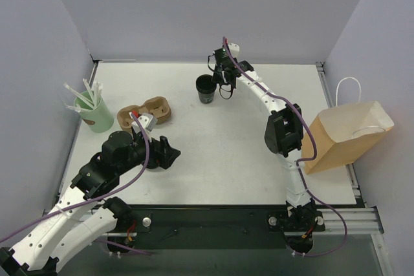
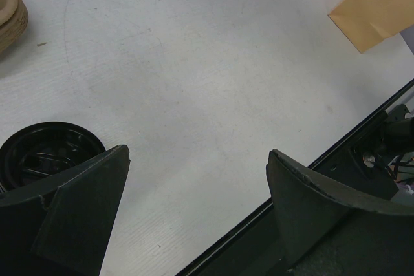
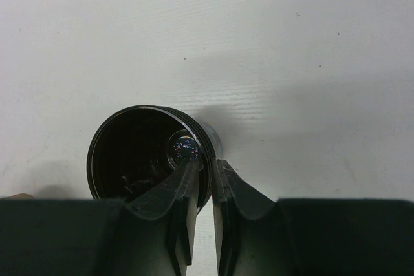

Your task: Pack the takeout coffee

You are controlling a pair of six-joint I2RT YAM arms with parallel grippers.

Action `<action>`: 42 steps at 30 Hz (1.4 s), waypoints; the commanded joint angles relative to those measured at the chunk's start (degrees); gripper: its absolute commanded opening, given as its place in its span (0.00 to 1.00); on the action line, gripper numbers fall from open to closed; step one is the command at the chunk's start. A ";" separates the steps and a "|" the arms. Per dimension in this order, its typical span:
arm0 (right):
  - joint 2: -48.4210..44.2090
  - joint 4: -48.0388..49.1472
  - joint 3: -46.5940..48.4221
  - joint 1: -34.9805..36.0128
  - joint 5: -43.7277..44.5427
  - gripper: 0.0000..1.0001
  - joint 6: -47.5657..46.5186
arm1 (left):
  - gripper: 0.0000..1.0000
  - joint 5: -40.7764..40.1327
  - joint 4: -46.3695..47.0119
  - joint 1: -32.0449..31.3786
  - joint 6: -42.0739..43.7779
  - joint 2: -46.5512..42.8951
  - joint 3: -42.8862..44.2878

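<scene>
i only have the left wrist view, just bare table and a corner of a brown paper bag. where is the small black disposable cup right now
Observer: The small black disposable cup stands upright at the far middle of the white table, with the right gripper right at it.
Operator: ok but has the right gripper actually got hold of it
Observer: Yes, the right wrist view shows it. The fingers are pinched on the cup's wall, one inside the rim and the other outside.
</scene>
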 commanded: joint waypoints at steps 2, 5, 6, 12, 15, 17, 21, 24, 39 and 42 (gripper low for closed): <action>-0.15 -0.87 1.98 0.45 0.45 0.16 0.04 | 0.97 1.09 2.26 -0.05 -0.01 -0.17 1.72; -0.06 -0.79 2.07 0.45 0.28 0.16 -0.04 | 0.97 1.09 2.34 -0.05 -0.01 -0.26 1.72; -0.06 -0.87 2.07 0.45 0.36 0.16 -0.04 | 0.97 1.09 2.35 -0.05 -0.01 -0.26 1.72; 0.29 -0.87 2.07 0.54 -0.34 0.18 0.66 | 0.97 1.09 2.35 -0.05 -0.01 -0.43 1.73; 0.55 -0.96 2.07 0.54 -0.51 0.17 0.84 | 0.97 1.09 2.35 -0.05 -0.01 -0.44 1.73; 0.46 -0.87 1.81 0.54 -0.34 0.17 0.84 | 0.97 1.18 2.35 -0.05 -0.01 -0.35 1.72; 0.55 -0.96 1.80 0.63 -0.43 0.14 0.75 | 0.97 1.18 2.43 -0.05 -0.01 -0.43 1.72; 0.38 -0.87 1.80 0.54 -0.43 0.14 0.75 | 0.97 1.18 2.35 -0.05 -0.01 -0.35 1.73; 0.99 -0.96 1.72 0.54 -0.96 0.16 1.10 | 0.97 1.27 2.43 -0.05 -0.01 -0.52 1.64; 1.17 -0.96 1.80 0.54 -0.95 0.16 1.10 | 0.97 1.27 2.43 -0.05 0.08 -0.35 1.64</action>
